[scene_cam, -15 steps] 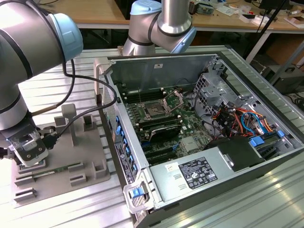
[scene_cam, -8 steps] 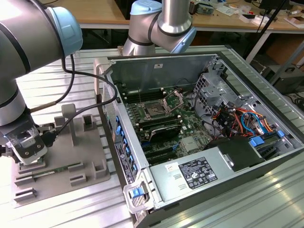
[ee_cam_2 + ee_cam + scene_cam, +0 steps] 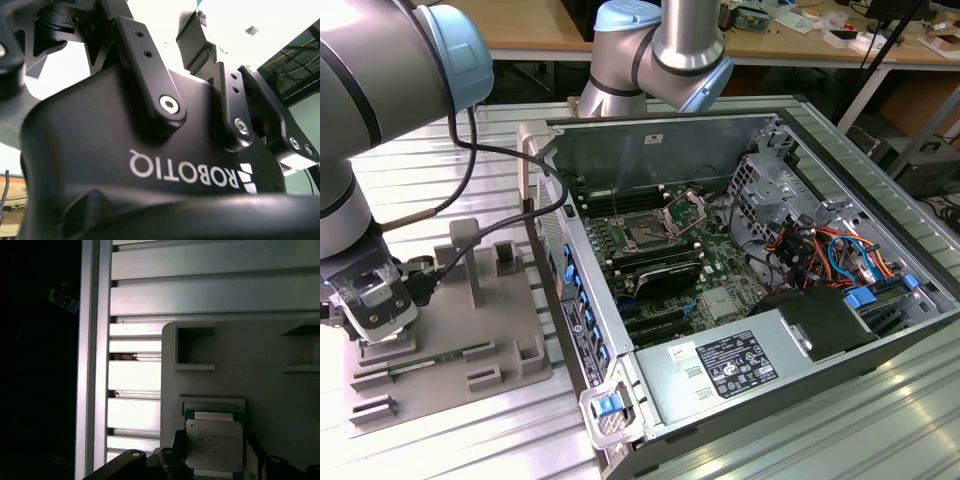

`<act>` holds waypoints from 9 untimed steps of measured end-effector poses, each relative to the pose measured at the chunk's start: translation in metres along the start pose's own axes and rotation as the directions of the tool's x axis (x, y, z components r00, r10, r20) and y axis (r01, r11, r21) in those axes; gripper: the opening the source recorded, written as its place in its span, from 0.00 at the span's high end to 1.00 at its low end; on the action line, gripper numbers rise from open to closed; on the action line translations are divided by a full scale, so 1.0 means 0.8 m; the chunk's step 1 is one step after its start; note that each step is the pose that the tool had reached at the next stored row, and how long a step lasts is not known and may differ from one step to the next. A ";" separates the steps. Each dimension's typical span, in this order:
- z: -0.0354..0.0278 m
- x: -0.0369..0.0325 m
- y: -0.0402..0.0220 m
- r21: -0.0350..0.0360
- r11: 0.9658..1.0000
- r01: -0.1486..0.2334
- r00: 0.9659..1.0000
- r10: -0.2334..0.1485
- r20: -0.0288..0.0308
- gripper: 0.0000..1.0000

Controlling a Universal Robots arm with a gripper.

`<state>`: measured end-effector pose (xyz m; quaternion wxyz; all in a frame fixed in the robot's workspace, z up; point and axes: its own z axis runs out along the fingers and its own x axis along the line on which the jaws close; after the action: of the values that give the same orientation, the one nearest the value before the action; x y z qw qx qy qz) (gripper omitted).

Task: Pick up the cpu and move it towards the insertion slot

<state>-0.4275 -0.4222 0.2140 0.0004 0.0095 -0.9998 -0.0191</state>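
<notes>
A Universal Robots arm reaches down to a grey plastic tray that lies on the slatted aluminium bench, toward the bench edge on the exterior view's left. The gripper stands low over the tray's edge on that same side.

In the first wrist view, the cpu shows silver side up, its green rim just visible, at a walled pocket of the tray. The black fingers are drawn in narrow against 2 opposite edges of the chip, with the gripper centred on it. Whether the chip has left the pocket floor cannot be told. The bench's edge rail runs just beside the tray.

An open computer case lies next to the tray, toward the exterior view's right. The insertion slot sits on the green board inside the case, its silver bracket hinged up. The slot is well apart from the gripper and the cpu. A power supply fills the case's near end.
</notes>
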 end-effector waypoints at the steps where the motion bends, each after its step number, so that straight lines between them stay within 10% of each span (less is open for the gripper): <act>1: -0.0013 0.0000 0.0001 0.000 1.000 0.000 1.000 0.000 0.000 0.45; 9: -0.0178 0.0000 0.0007 0.000 1.000 0.000 1.000 0.000 0.000 0.45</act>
<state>-0.4275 -0.4222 0.2282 0.0004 0.0095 -0.9998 -0.0191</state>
